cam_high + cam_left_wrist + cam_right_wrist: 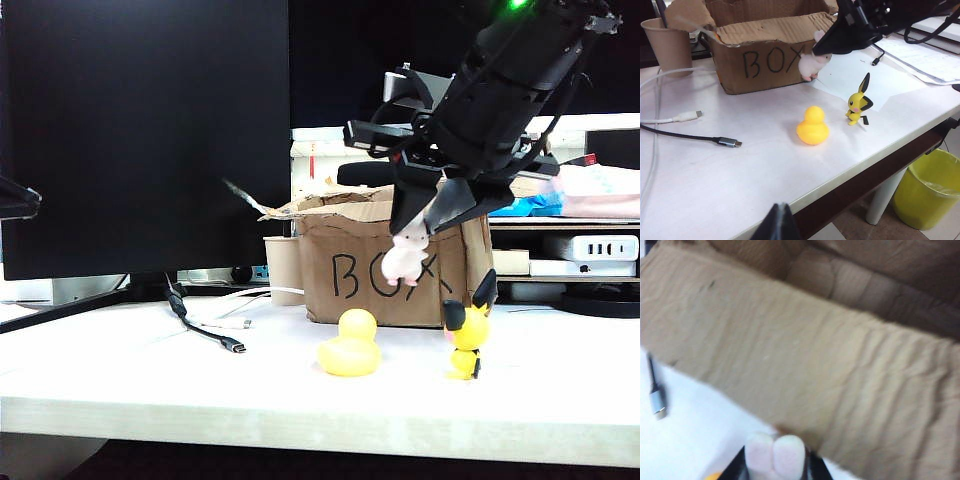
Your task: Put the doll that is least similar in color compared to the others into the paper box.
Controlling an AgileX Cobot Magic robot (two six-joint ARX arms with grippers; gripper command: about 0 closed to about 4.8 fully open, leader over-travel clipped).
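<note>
Filling the middle of the white table (120, 370), the paper box (350, 275) marked "BOX" stands with ragged flaps, its inside seen only as a blurred brown hollow from the right wrist view. Its front is partly covered by the right gripper (418, 232), clamped on the white rabbit doll (405, 255), which hangs clear of the table before the lettering; its body shows below the fingers. Below sit the yellow duck (349, 345) and the black-eared yellow figure (467, 330). The left gripper (780, 222) is cut off at the frame edge; its jaws meet.
</note>
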